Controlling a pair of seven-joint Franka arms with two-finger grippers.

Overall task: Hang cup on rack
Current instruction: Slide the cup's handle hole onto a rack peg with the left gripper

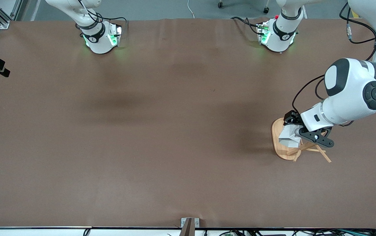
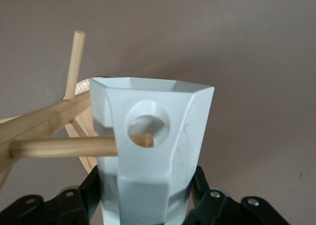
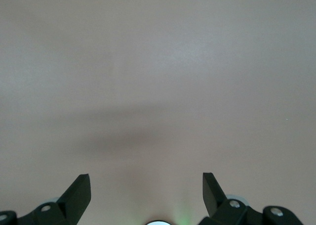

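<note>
Rack (image 1: 281,144): oval wooden base on the table at the left arm's end; post and thin pegs rise from it, partly covered by the arm.

Cup (image 1: 289,137): white, faceted, held in the air over the rack base. Left gripper (image 1: 294,129) is closed on the cup body; in the left wrist view the dark fingers (image 2: 79,198) press against both sides of the cup (image 2: 158,151) low on its wall.

Handle hole (image 2: 147,123): faces the wrist camera. One peg (image 2: 64,147) runs toward it and its tip sits at the lower rim of the hole, apparently just inside. How deep it goes, cannot tell. A second peg (image 2: 74,62) stands up beside the cup, apart from it.

Right gripper (image 3: 146,190): fingers wide apart, holding nothing, over bare table; seen at the left edge of the front view. This arm waits.

Risks, judged:
- Peg tip is low in the hole. Pushing the cup along the peg with this offset may jam the tip against the rim and tilt or drag the rack.
- Releasing with only the tip engaged: the cup would likely slide off and drop on the base.
- Rack is light-looking and unheld; side load from the cup may tip it.
</note>
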